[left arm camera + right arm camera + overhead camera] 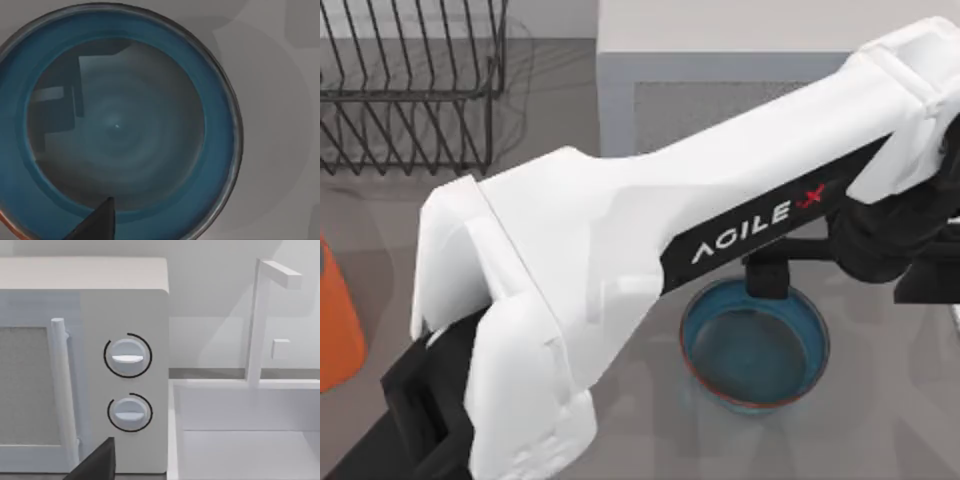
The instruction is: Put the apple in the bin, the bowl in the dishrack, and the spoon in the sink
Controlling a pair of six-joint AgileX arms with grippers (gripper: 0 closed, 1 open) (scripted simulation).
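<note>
The left arm reaches from the top view's lower left across to the right, and its pincer [770,272] hangs directly over the bowl [755,345] — above the bowl's far rim at about 12 o'clock, as far as the top view shows. The left wrist view looks straight down into the bowl [117,125], with one dark fingertip [97,222] poking in over the inner wall. Whether the pincer is open or closed I cannot tell; its fingers are mostly hidden by the arm.

The bowl sits upright on the desk [890,420], right of centre and toward 5 o'clock in the top view. It is round, so it has no long axis to line up with. The glaze is deep blue-teal, greyer at the bottom, with a thin reddish-brown rim.

The dishrack [410,90] stands at about 10 o'clock from the bowl, well apart — the carry would run that way. The bin [335,320] is at 9 o'clock.

The right arm is parked, its wrist camera facing the microwave [85,365] and the sink [245,440].
</note>
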